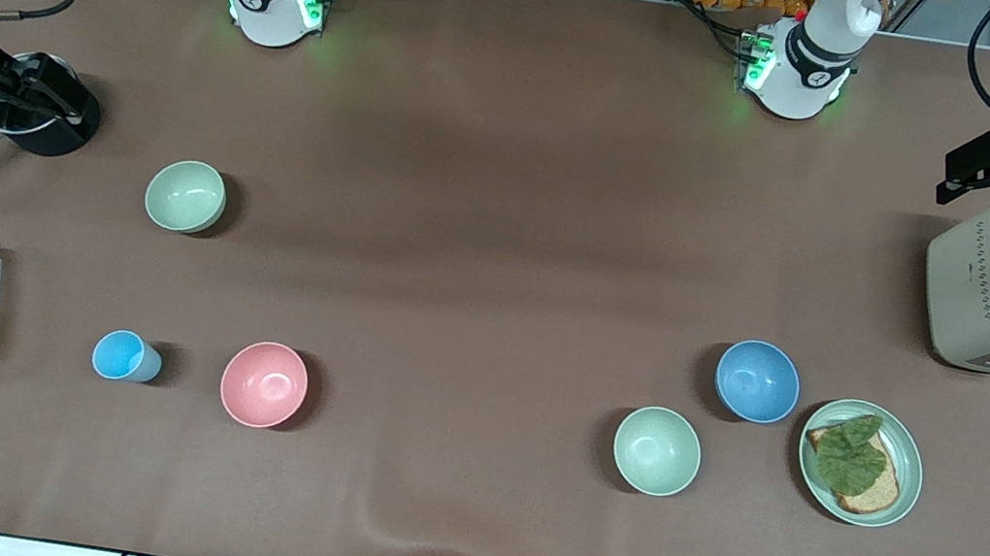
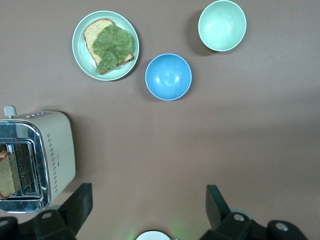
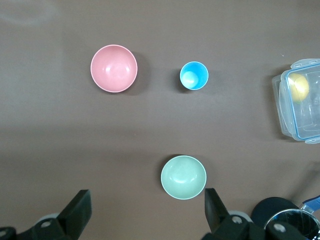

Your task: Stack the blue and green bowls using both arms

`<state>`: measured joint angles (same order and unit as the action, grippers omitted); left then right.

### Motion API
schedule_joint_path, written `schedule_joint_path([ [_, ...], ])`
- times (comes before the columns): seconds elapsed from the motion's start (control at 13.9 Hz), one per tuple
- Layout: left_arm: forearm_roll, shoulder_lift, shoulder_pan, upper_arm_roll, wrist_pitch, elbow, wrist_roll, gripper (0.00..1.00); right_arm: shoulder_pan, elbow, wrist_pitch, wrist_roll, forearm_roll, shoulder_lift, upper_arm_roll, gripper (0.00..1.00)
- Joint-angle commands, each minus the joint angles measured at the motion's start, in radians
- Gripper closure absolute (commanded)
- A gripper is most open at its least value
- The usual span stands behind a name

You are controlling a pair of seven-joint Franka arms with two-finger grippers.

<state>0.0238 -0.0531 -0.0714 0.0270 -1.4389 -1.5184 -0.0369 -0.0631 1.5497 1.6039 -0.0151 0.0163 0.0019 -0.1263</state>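
Both arms wait up high with jaws wide and empty: left gripper (image 2: 147, 207) by the toaster (image 1: 974, 291), right gripper (image 3: 145, 209) by the black pot (image 1: 51, 131). Blue bowl (image 1: 756, 381) sits on the surface in the frame's lower half, beside the plate (image 1: 914, 458). Green bowl (image 1: 185, 196) sits mid-frame toward the right arm's end.

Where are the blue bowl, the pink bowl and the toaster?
blue bowl (image 1: 757, 381), front view, inside bottom.
pink bowl (image 1: 264, 384), front view, inside bottom.
toaster (image 1: 964, 289), front view, cream side wall.
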Motion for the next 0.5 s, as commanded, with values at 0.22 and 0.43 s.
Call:
schedule_joint_path([
  [0.22,-0.018,-0.01,0.007,0.005,-0.009,-0.006,0.02,0.0,-0.024,0.013,-0.007,0.003,-0.001,-0.017,-0.012,0.0],
  [0.43,-0.018,-0.008,0.005,0.005,-0.009,-0.006,0.02,0.0,-0.046,0.013,-0.039,-0.005,-0.001,0.001,-0.012,0.0],
])
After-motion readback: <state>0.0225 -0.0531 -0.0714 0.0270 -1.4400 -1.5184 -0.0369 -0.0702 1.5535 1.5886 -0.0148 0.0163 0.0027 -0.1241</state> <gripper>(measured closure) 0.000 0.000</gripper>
